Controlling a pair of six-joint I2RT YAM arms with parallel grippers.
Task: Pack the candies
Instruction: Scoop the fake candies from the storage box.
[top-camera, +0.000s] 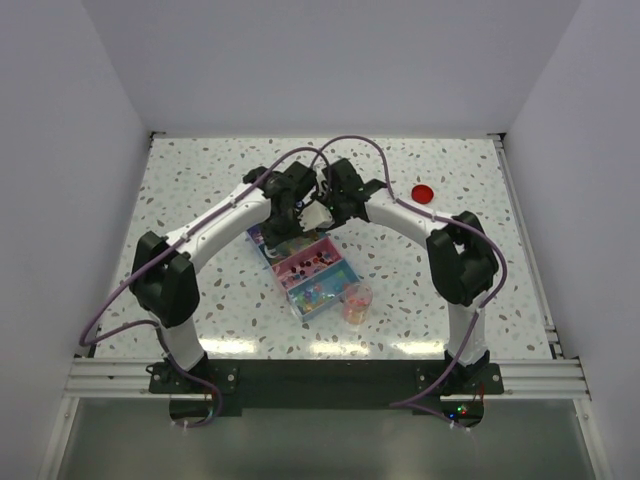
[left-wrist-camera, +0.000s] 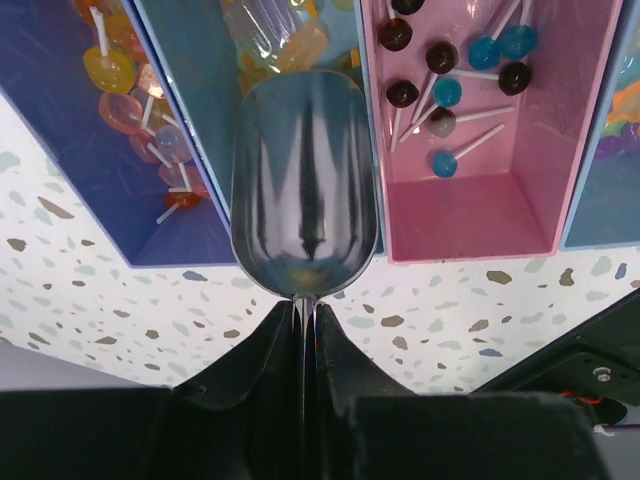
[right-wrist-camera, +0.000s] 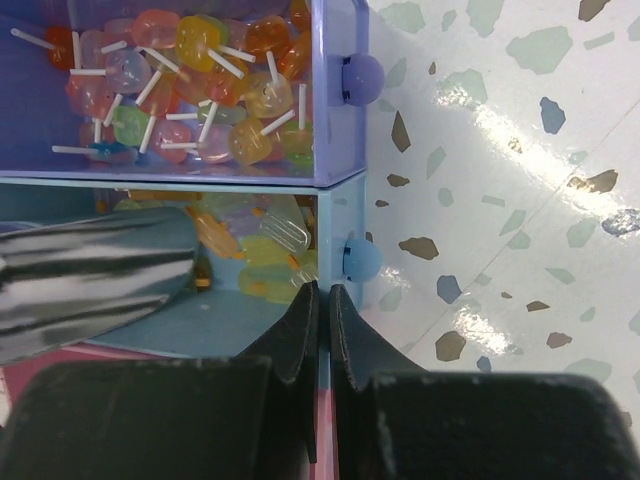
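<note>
Filling the purple compartment (right-wrist-camera: 338, 120) and blue compartment (right-wrist-camera: 336, 215), candies (right-wrist-camera: 200, 70) lie under a scoop (left-wrist-camera: 305, 190) clenched by left fingers (left-wrist-camera: 255, 375); right fingers (right-wrist-camera: 365, 345), clenched, hold the box's end wall at the blue compartment.

White arms (top-camera: 222, 232) w/ blk joints (top-camera: 166, 281), purple cables (top-camera: 350, 140).
</note>
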